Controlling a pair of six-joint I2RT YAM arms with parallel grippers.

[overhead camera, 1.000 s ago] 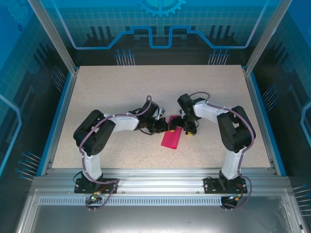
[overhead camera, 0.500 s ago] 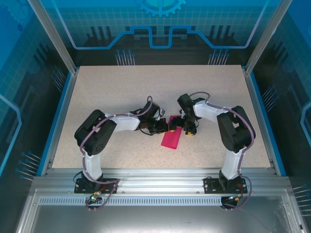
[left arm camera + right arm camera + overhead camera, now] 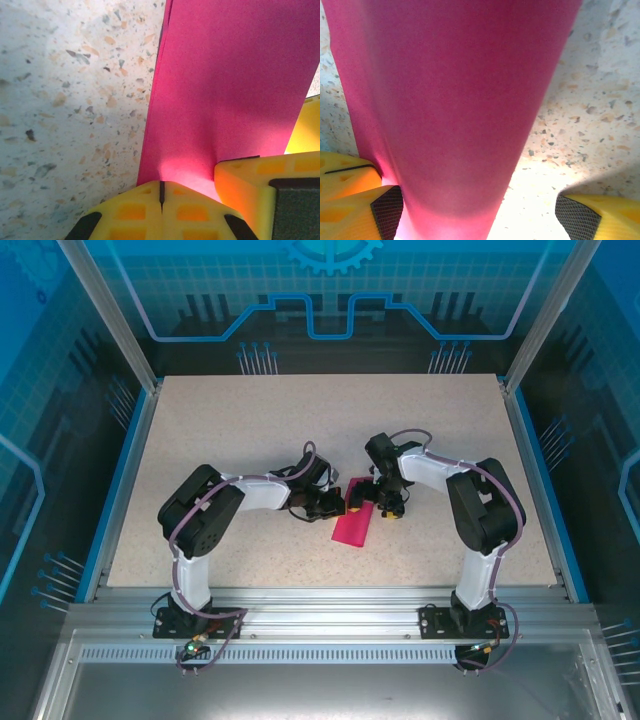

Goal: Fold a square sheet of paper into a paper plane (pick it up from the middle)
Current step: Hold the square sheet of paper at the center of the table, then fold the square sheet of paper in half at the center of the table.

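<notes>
The magenta-pink paper (image 3: 353, 525) lies on the table between the two arms as a narrow strip, with layered edges along one long side (image 3: 165, 50). My left gripper (image 3: 343, 504) is shut, and its yellow tips (image 3: 161, 187) meet about midway along the strip's left edge, pressing on it. My right gripper (image 3: 385, 505) is open and straddles the strip from the other side. One of its fingers (image 3: 260, 190) rests beside the left tips. In the right wrist view the paper (image 3: 450, 100) runs between the open pads (image 3: 387, 210), nearer the left one, and nothing is gripped.
Speckled tabletop (image 3: 250, 430) surrounds the paper. A blue rim (image 3: 120, 475) and metal frame posts border it, with the arm bases along the near edge (image 3: 330, 600). Both forearms crowd the middle of the table.
The left arm's elbow has shifted slightly to the right. The paper and the right arm have stayed where they were.
</notes>
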